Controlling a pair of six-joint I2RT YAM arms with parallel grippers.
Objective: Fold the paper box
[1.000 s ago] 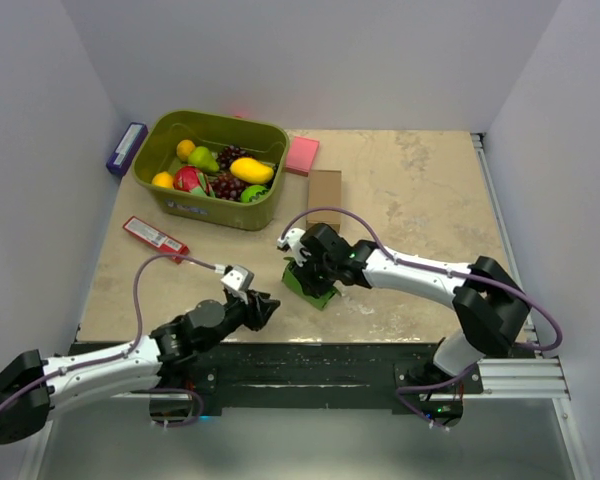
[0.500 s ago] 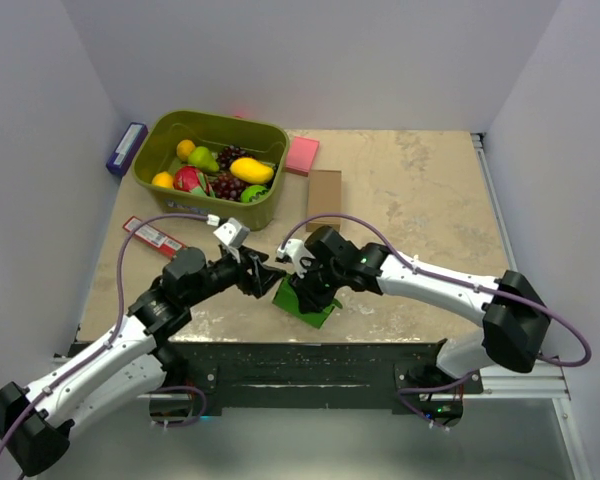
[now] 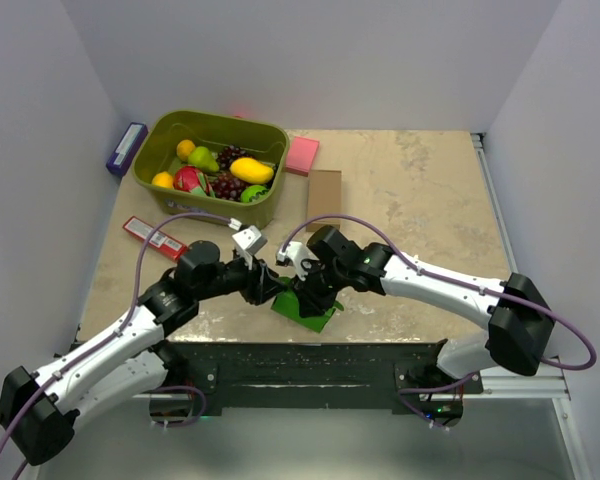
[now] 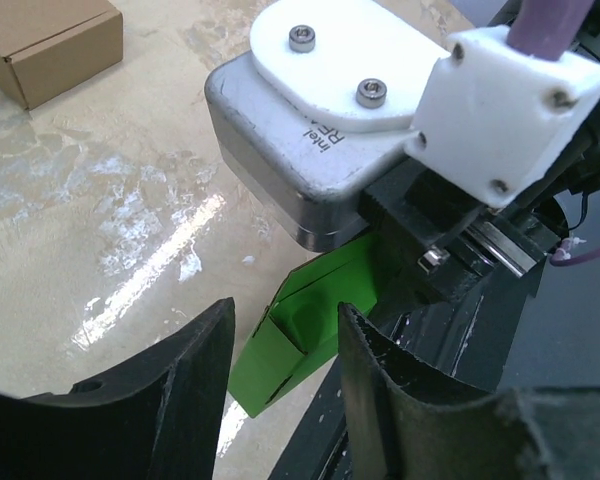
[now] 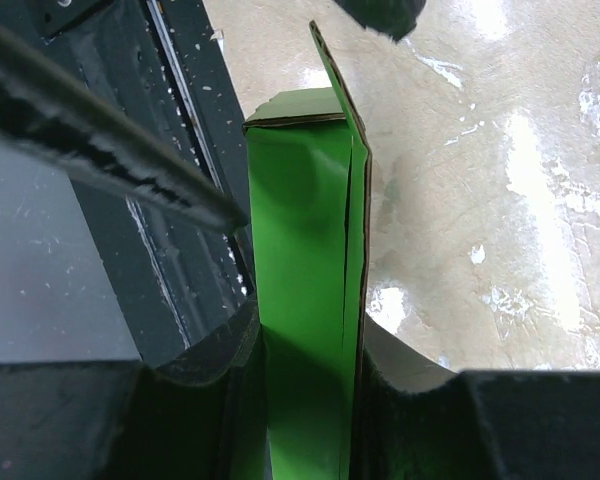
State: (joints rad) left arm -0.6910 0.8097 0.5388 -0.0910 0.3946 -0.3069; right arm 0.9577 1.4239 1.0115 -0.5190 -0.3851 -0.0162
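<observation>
Progress: paper box [image 5: 305, 230] partly formed, one end unclosed | my right gripper [image 5: 308, 365] clamps it | my left gripper [image 4: 280, 385] parted, empty

The white-and-black left arm [image 3: 120, 335] was stretched forward and rightward from its base. Its black two-finger left gripper [image 3: 268, 287] was held low, fingers [image 4: 195, 400] parted with a clear gap. The matching right arm [image 3: 435, 280] extended leftward, and its black right gripper [image 3: 305, 292] was pinched on the bright green card paper box [image 5: 305, 200]. The two grippers were just beside each other.
</observation>
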